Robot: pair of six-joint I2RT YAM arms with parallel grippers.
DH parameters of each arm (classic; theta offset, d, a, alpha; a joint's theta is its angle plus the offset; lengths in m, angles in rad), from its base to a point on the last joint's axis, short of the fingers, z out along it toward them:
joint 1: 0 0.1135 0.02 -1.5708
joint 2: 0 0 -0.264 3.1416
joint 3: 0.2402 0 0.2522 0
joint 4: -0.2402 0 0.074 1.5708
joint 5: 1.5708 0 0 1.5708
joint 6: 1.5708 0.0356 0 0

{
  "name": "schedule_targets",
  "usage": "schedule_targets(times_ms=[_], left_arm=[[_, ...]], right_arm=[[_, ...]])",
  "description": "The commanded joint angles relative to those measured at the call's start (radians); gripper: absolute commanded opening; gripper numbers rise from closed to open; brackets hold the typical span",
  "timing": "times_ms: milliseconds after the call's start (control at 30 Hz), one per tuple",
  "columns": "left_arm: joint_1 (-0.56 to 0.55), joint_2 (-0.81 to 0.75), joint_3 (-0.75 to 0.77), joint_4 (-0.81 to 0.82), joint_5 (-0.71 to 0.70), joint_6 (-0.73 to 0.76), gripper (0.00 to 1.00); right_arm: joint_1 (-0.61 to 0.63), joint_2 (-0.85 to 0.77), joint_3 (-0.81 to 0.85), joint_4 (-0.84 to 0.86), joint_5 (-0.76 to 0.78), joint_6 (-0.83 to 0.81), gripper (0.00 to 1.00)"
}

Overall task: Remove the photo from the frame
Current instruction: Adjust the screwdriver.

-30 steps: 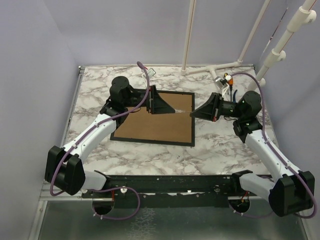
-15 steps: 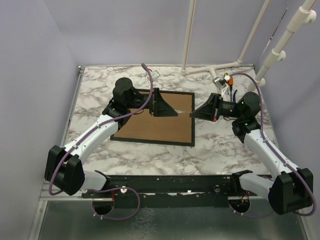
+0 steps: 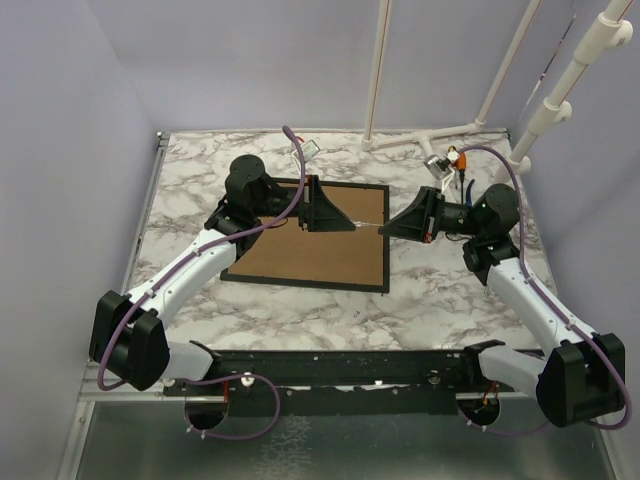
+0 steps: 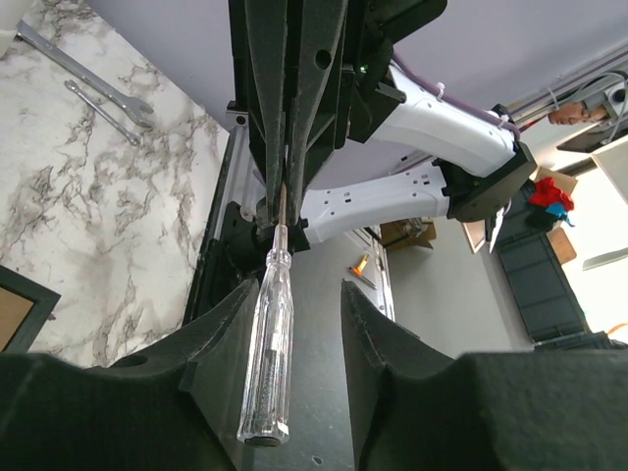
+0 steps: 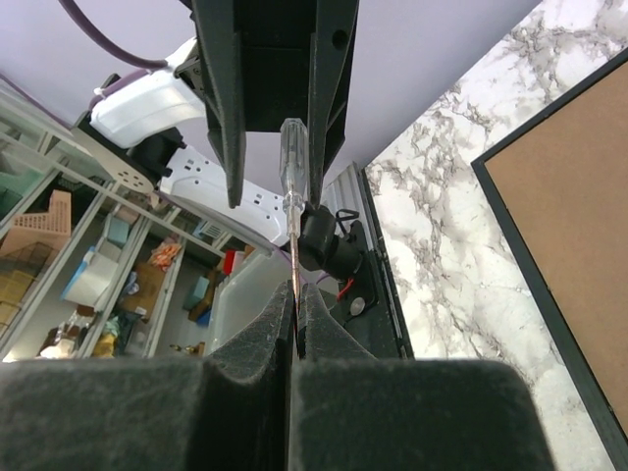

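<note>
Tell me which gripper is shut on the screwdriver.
The right gripper: its jaws pinch the screwdriver by its metal shaft. The left gripper has its jaws apart around the clear handle.

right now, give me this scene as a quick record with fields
frame: flat on table, brown back up
photo: not in view
screwdriver: in the air between the two arms, above the frame's right side
right tool: shut on the screwdriver's shaft
left tool: open, fingers either side of the clear handle, no grip yet
task state: back not yet off the frame
</note>
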Motion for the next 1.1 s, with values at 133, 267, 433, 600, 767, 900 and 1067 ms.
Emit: schedule_targets(times_ms=[133,267,433,600,767,900,1067], left_arm=[[-0.004,-0.007,0.019,0.036,0.001,-0.004,0.32],[-0.004,-0.006,0.020,0.037,0.002,-0.003,0.22],[-0.004,0.000,0.013,0.039,-0.007,-0.003,0.00],[0.006,-0.014,-0.003,0.033,-0.019,0.014,0.00],[0.015,-0.038,0.011,-0.102,-0.063,0.130,0.00],[0.018,-0.030,0.017,-0.185,-0.091,0.161,0.00],[0.020,-0.069,0.012,-0.235,-0.141,0.233,0.00]], right_arm=[[0.006,0.013,-0.019,0.051,-0.004,0.031,0.01],[0.007,0.014,-0.021,0.056,-0.002,0.036,0.01],[0.006,0.012,-0.020,0.048,0.001,0.028,0.16],[0.006,-0.013,0.001,-0.072,0.021,-0.075,0.45],[0.005,-0.069,0.017,-0.225,0.093,-0.206,0.66],[0.005,-0.137,0.020,-0.316,0.174,-0.294,0.79],[0.005,-0.256,-0.003,-0.402,0.344,-0.386,0.98]])
